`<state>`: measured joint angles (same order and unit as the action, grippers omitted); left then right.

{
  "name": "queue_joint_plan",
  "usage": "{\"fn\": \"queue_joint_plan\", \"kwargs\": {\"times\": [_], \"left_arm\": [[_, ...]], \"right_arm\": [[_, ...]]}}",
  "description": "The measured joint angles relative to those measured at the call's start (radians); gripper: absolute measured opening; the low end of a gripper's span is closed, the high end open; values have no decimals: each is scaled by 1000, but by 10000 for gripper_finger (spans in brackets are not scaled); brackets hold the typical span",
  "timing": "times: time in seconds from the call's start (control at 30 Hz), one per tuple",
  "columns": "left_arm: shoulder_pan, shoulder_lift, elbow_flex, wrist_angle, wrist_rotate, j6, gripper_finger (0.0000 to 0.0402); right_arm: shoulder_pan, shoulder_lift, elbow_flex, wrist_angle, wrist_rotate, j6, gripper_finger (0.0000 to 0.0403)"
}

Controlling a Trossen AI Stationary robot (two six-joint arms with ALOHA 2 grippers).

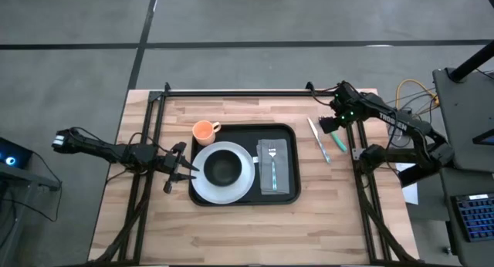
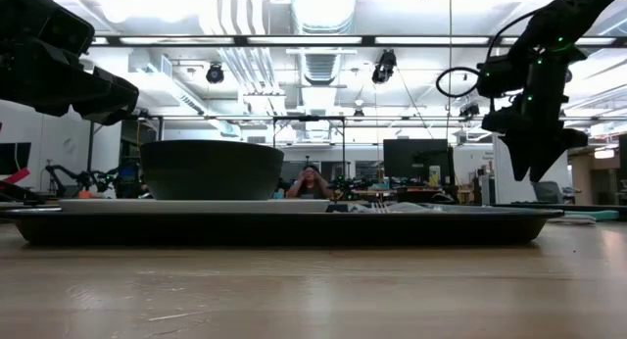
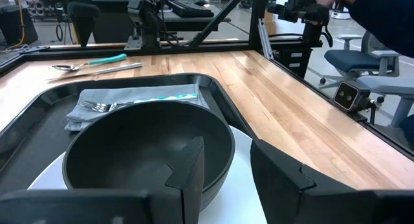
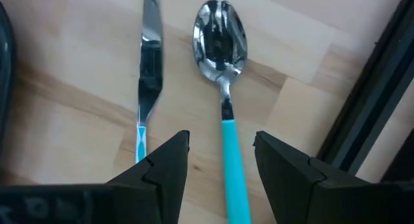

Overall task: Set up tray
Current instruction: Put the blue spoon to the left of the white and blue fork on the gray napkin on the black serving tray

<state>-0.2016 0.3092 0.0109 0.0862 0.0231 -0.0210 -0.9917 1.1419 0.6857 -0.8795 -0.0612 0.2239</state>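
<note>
The tray [image 1: 287, 191] lies mid-counter, carrying a white plate [image 1: 202, 184], black bowl [image 1: 222, 167] and napkin [image 1: 273, 167] with fork — left gripper [image 1: 184, 166] open at the bowl's rim, right gripper [image 1: 333, 122] open, empty, above the spoon [image 4: 223, 68] near the right edge

- The tray [image 1: 287, 196] is black.
- The plate [image 1: 202, 186] is white, the bowl [image 1: 222, 168] on it dark charcoal.
- The cup [image 1: 204, 130] is orange.
- The napkin [image 1: 272, 163] is grey.
- The spoon [image 4: 225, 88] and knife [image 4: 146, 81] are silver with turquoise handles.
- The table [image 1: 255, 232] is pale wood, striped in planks.
</note>
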Motion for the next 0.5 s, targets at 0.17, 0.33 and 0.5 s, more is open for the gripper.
{"fn": "queue_joint_plan", "kwargs": {"times": [0.17,0.33,0.5], "left_arm": [[0,0,0,0,0,0,109],[0,0,0,0,0,0,109],[0,0,0,0,0,0,109]], "right_arm": [[-5,6,-3,0,0,3,166],[-8,59,-7,2,1,10,166],[-18,150,-7,11,2,8,166]]}}
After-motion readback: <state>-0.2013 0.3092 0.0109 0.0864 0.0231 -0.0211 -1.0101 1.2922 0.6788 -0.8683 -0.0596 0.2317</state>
